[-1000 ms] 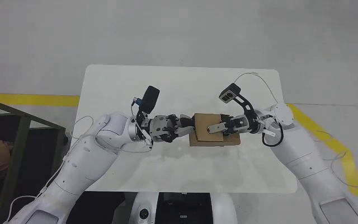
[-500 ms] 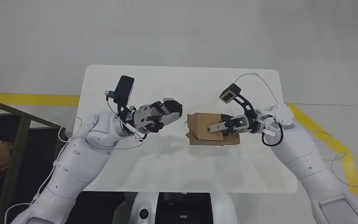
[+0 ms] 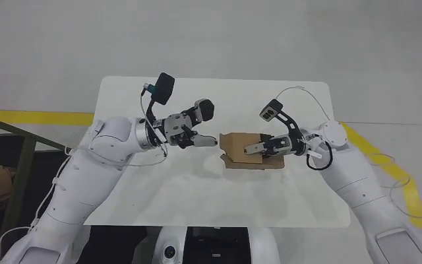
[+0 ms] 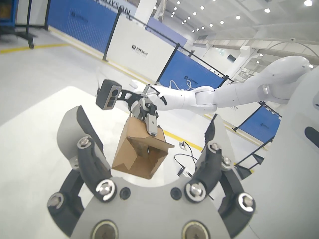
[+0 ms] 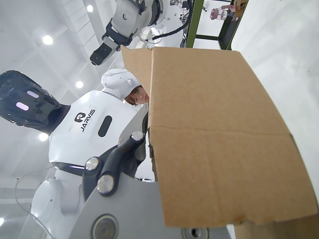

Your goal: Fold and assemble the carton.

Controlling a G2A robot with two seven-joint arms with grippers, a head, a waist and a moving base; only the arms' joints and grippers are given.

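Observation:
A brown carton (image 3: 247, 153) is held on its side above the middle of the white table (image 3: 165, 198), its open end with loose flaps turned toward my left arm. In the left wrist view the carton (image 4: 134, 150) shows a hollow inside with flaps partly folded in. My right gripper (image 3: 256, 149) is shut on the carton's upper wall; the same gripper (image 4: 151, 125) pinches the wall from the right. In the right wrist view the carton (image 5: 219, 135) lies close against one dark finger (image 5: 117, 155). My left gripper (image 3: 207, 125) hangs open a short way off the open end, touching nothing.
A thin white cable (image 3: 300, 89) loops over the table's far right corner. A green metal frame (image 3: 20, 152) stands beside the table on the left. Bare table lies in front of and behind the carton.
My left gripper has pulled back from the carton's open end, risen and spread its fingers wide. The right gripper still holds the carton in the same place.

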